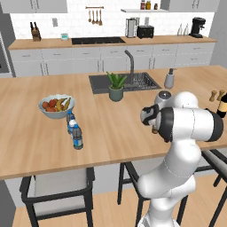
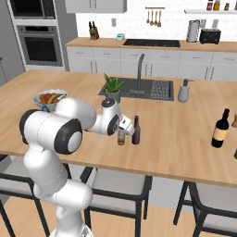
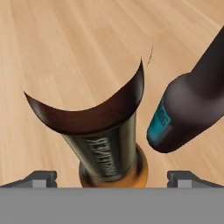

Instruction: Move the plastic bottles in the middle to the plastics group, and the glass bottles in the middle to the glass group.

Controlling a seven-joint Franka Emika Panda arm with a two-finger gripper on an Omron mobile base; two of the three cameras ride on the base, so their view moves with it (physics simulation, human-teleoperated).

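In the hand view a dark brown glass bottle (image 3: 107, 148) with a black label and an amber base stands upright between my fingertips (image 3: 43, 177), with a gap on each side. My gripper (image 3: 114, 177) is open around it from above. Just to its right stands a second dark brown bottle (image 3: 188, 109) with a teal label. In the right base view my gripper (image 2: 123, 126) is low over the amber bottle (image 2: 121, 138), next to the slim brown bottle (image 2: 136, 131). The big dark wine bottle (image 2: 221, 128) stands far right. Clear plastic bottles (image 1: 77, 136) stand by the fruit bowl.
A bowl of fruit (image 1: 56, 106) sits on the left of the wooden island counter (image 1: 111, 133). Behind are a potted plant (image 1: 116, 86), the sink (image 1: 124, 82) with its tap and a soap dispenser (image 1: 169, 79). Small wooden shakers (image 1: 213, 94) stand by the wine bottle. Stools stand below the counter's front edge.
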